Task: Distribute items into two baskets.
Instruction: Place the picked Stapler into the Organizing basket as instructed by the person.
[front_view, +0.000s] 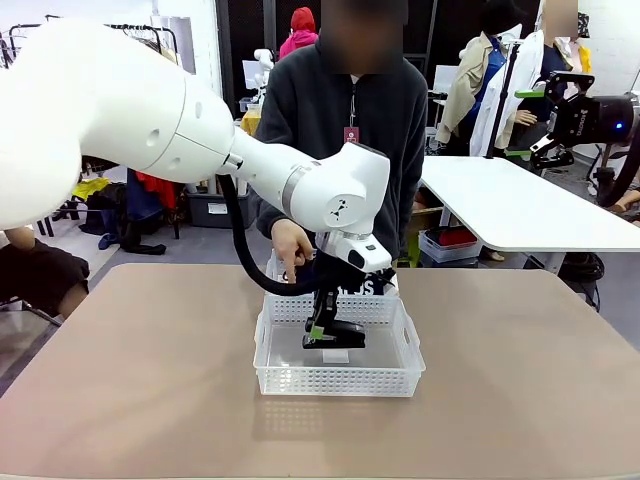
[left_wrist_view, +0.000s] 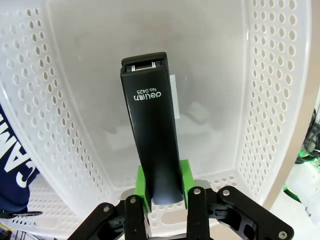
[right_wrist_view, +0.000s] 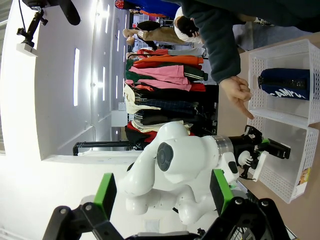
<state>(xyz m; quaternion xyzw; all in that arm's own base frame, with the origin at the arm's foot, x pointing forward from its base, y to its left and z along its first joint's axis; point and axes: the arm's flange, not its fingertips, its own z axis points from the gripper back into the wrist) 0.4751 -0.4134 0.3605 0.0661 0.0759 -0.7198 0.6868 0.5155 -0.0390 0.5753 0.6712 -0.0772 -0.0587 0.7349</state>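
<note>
Left pincer (left_wrist_view: 161, 192) clamped on black stapler (left_wrist_view: 150, 125), lowered inside the near basket (left_wrist_view: 272, 100), not yet released. CAMPUS pouch (right_wrist_view: 285, 83) already lies in the far basket (right_wrist_view: 280, 52) beyond it. Right pincer (right_wrist_view: 162, 192) open, idle.

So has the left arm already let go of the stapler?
No, in the left wrist view the left gripper's green-padded fingers are clamped on the black stapler above the basket floor.
</note>
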